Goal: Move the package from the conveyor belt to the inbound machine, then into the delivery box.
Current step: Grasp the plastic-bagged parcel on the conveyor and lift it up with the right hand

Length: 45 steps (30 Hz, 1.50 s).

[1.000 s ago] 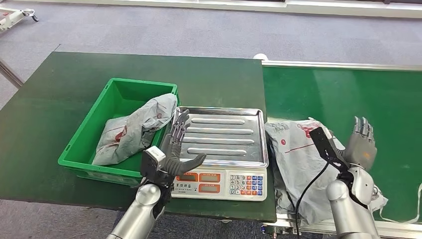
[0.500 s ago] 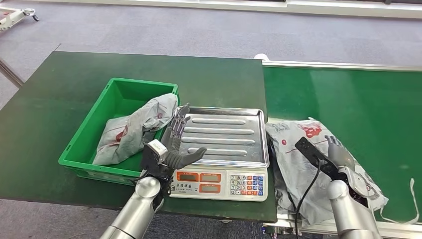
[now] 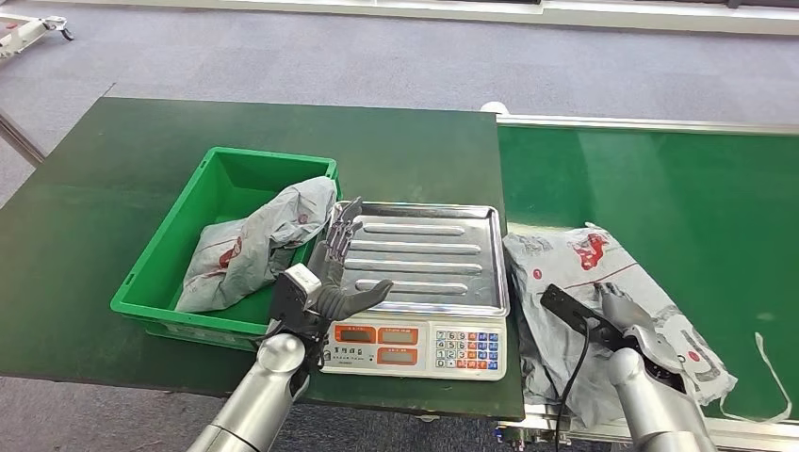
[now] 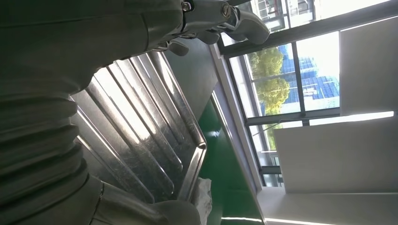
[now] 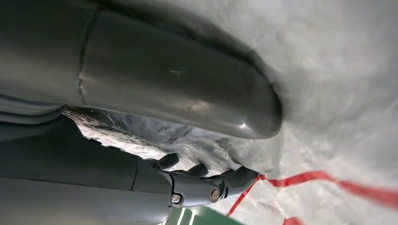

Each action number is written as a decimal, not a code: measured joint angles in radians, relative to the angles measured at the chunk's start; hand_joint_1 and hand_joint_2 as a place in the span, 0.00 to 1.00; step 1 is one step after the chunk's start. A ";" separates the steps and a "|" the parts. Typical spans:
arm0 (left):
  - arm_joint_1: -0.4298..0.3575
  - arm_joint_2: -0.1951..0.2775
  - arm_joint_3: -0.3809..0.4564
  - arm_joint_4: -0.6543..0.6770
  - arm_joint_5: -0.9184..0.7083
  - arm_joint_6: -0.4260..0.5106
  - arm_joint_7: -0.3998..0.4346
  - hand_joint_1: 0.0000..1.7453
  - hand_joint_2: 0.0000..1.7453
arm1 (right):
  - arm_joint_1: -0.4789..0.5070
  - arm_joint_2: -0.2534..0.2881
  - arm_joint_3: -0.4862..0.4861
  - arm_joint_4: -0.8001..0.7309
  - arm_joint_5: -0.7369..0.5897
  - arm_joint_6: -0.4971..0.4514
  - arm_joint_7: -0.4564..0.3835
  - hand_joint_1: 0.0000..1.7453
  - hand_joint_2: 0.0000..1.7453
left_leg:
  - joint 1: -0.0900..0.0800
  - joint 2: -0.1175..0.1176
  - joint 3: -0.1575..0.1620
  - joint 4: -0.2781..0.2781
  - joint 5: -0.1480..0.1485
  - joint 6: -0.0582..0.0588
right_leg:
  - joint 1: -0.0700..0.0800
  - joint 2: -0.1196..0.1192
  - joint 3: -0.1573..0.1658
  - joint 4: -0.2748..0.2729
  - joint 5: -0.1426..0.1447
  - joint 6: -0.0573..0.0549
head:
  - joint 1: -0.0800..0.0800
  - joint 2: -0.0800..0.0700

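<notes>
- The right hand (image 3: 629, 315) lies pressed on the grey package (image 3: 603, 311) on the conveyor belt (image 3: 678, 179); fingers dig into the plastic, but whether they grip it I cannot tell.
- The left hand (image 3: 337, 273) hovers spread and empty over the scale tray (image 3: 424, 254).
- Step in hand, seemingly: the pickup; next, a firm pinch and a lift across to the tray.
- Beyond, the green box (image 3: 160, 273) holds another package (image 3: 250, 250).

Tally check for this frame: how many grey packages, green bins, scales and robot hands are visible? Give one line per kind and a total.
Grey packages: 2, one in the bin, one on the conveyor belt
Green bin: 1
Scale with steel tray: 1
Robot hands: 2, left hand over the tray edge, right hand on the belt package
Total: 6
</notes>
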 joint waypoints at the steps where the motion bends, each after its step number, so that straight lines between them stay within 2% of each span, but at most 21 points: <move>1: -0.001 0.000 0.000 0.002 0.000 0.002 0.000 0.00 1.00 | -0.003 -0.004 0.011 0.015 0.008 0.001 0.008 0.00 0.00 | 0.000 0.000 0.000 0.000 0.000 0.000 | 0.000 0.000 0.000 0.000 0.000 0.000 | 0.000 0.000; 6: -0.001 -0.001 0.000 0.010 0.000 0.006 0.000 0.00 1.00 | -0.022 -0.019 0.058 0.075 0.035 0.001 0.036 0.00 0.00 | 0.000 0.000 0.000 0.000 0.000 0.000 | 0.000 0.000 0.000 0.000 0.000 0.000 | 0.000 0.000; 12: -0.001 -0.001 0.000 0.015 0.000 0.008 0.000 0.00 1.00 | -0.033 -0.023 0.097 0.121 0.034 0.001 0.031 0.00 0.00 | 0.000 0.000 0.000 0.000 0.000 0.000 | 0.000 0.000 0.000 0.000 0.000 0.000 | 0.000 0.000; 23: -0.001 -0.001 0.000 0.017 0.000 0.009 0.000 0.00 1.00 | -0.042 -0.024 0.113 0.145 0.031 0.000 0.028 0.00 0.00 | 0.000 0.000 0.001 0.000 0.000 0.000 | 0.000 0.000 0.001 0.000 0.000 0.000 | 0.000 0.000; 27: -0.001 -0.001 0.000 0.019 0.000 0.010 0.000 0.00 1.00 | -0.044 -0.025 0.115 0.149 0.031 0.000 0.028 0.00 1.00 | 0.000 0.000 0.001 0.000 0.000 0.000 | 0.000 0.000 0.001 0.000 0.000 0.000 | 0.000 0.000; 28: -0.001 0.000 0.000 0.019 0.000 0.010 0.000 0.00 1.00 | -0.045 -0.025 0.116 0.150 0.030 0.000 0.027 0.00 1.00 | 0.000 0.000 0.001 0.000 0.000 0.000 | 0.000 0.000 0.001 0.000 0.000 0.000 | 0.000 0.000; 29: -0.001 0.000 0.000 0.019 0.000 0.011 0.000 0.00 1.00 | -0.045 -0.025 0.118 0.151 0.029 0.000 0.027 0.12 1.00 | 0.000 0.000 0.001 0.000 0.000 0.000 | 0.000 0.000 0.001 0.000 0.000 0.000 | 0.000 0.000; 32: -0.001 0.000 0.000 0.019 0.001 0.013 0.000 0.00 1.00 | -0.047 -0.025 0.124 0.153 0.026 0.000 0.025 0.87 1.00 | 0.000 0.000 0.001 0.000 0.000 0.000 | 0.000 0.000 0.001 0.000 0.000 0.000 | 0.000 0.000; 33: -0.001 0.000 0.000 0.019 0.001 0.014 0.000 0.00 1.00 | -0.047 -0.025 0.126 0.153 0.025 -0.001 0.024 1.00 1.00 | 0.000 0.000 0.001 0.000 0.000 0.000 | 0.000 0.000 0.001 0.000 0.000 0.000 | 0.000 0.000; 41: 0.000 0.000 0.000 0.018 0.006 0.022 0.000 0.00 1.00 | -0.061 -0.025 0.138 0.153 0.004 -0.042 0.004 1.00 1.00 | 0.000 0.000 0.002 0.000 0.000 0.000 | 0.000 0.000 0.002 0.000 0.000 0.000 | 0.000 0.000; 45: 0.005 0.000 0.000 0.014 0.010 0.025 0.000 0.00 1.00 | -0.059 -0.025 0.144 0.143 -0.042 -0.104 -0.035 1.00 1.00 | 0.000 0.000 0.002 0.000 0.000 0.000 | 0.000 0.000 0.003 0.000 0.000 0.000 | 0.000 0.000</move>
